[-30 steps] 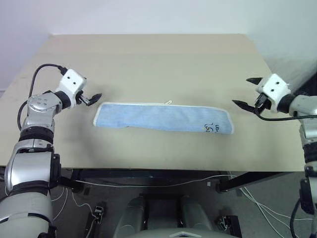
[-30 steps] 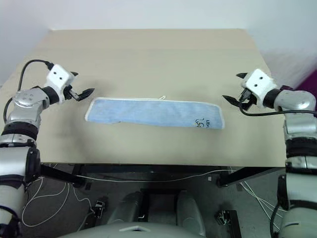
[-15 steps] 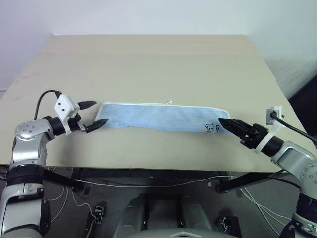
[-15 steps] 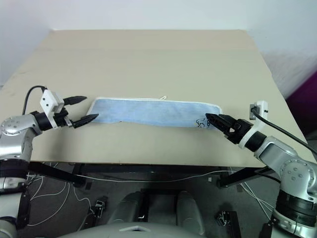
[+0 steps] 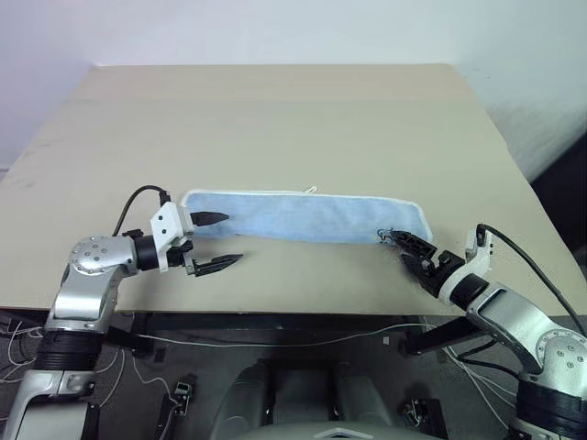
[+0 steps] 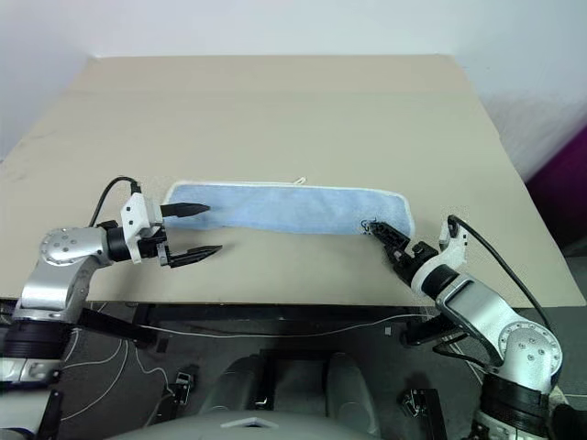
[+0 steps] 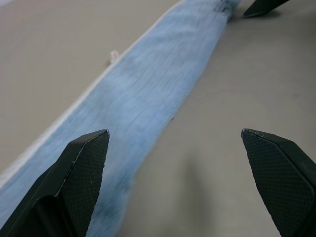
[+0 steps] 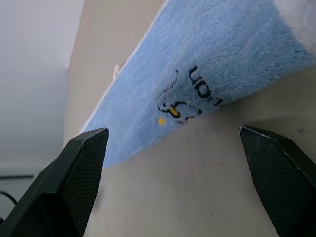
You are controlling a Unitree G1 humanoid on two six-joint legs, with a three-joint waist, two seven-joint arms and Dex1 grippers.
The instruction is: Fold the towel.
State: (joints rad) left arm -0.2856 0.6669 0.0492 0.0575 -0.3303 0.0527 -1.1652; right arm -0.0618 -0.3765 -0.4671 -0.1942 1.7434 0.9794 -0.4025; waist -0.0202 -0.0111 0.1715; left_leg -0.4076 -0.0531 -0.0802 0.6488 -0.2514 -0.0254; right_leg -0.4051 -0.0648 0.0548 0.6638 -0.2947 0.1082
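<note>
The towel (image 5: 307, 215) lies flat and stretched out across the near middle of the bench (image 5: 293, 119), just where it was a second ago. Both arms have dropped and drawn in since then. The left tool (image 5: 218, 241) now straddles the towel's left end, fingers spread wide. The right tool (image 5: 404, 246), wide open too, has rolled over and points at the printed mark (image 8: 185, 96).
</note>
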